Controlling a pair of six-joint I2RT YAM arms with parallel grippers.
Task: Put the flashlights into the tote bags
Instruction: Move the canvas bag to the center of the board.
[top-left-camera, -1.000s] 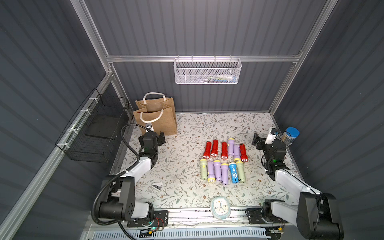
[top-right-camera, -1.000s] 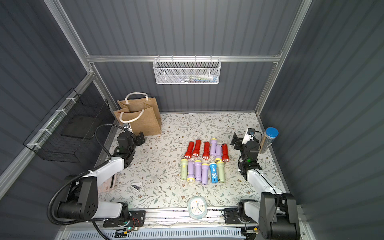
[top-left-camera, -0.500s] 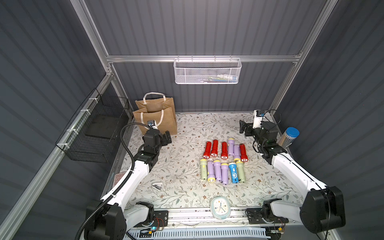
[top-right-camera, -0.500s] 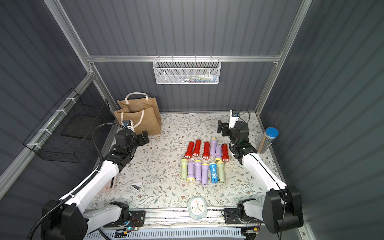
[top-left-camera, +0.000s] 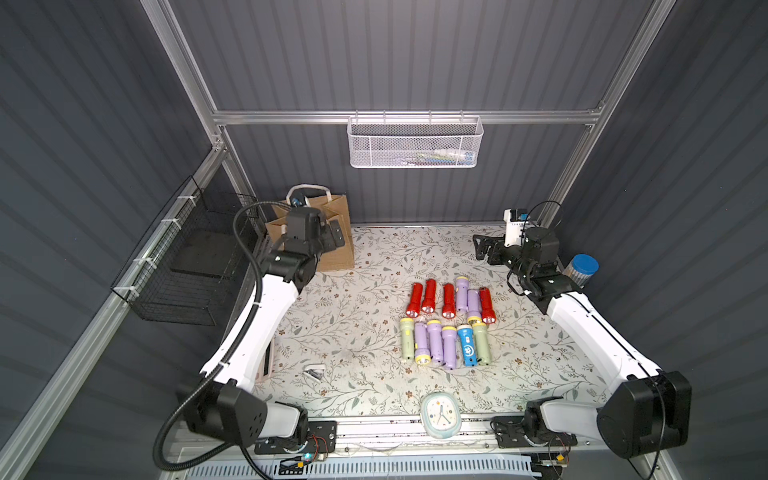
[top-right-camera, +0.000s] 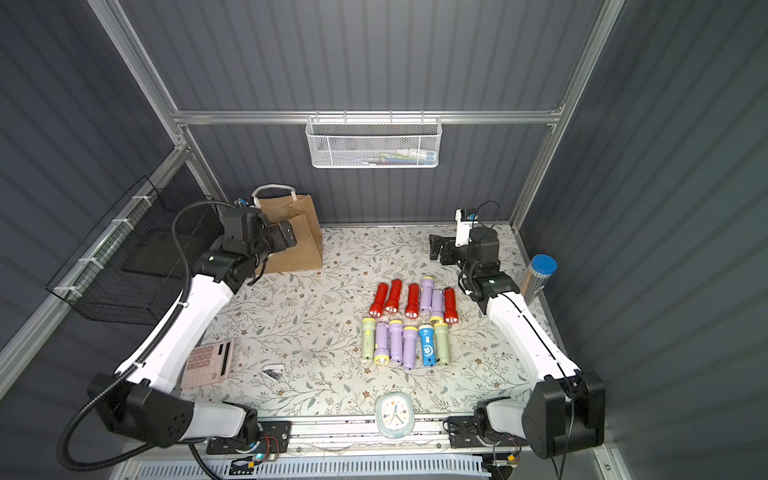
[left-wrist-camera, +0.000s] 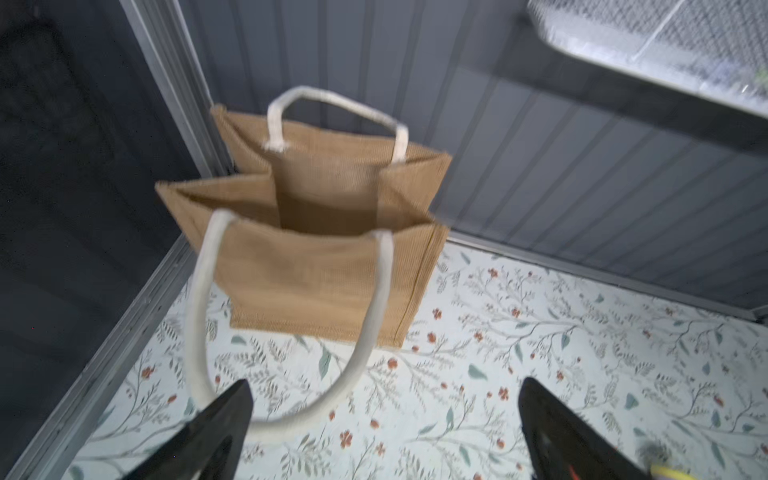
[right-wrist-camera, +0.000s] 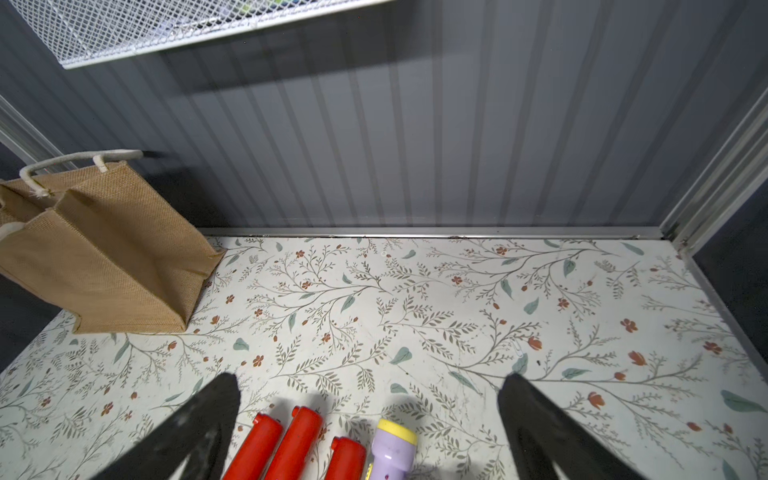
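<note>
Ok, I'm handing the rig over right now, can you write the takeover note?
Left gripper: open, empty, facing the tote bag in the far left corner.
Right gripper: open, empty, hovering just beyond the far row of flashlights.
Flashlights: all twelve lie in two rows on the table; none shows in the bag.
Done: nothing bagged.
Left: all twelve.

Both top views look steeply down from high above the front rail. They take in the whole table (top-left-camera: 353, 316), with the back wall in the upper frame and the arm bases in the lower corners. The left wrist view is close and tilted down at the tote bag (left-wrist-camera: 316, 274). The right wrist view is low, facing the back wall across the table, with the flashlights (right-wrist-camera: 295, 440) nearest. Both wrist views share the bag and the white mesh basket (left-wrist-camera: 665, 50).
</note>
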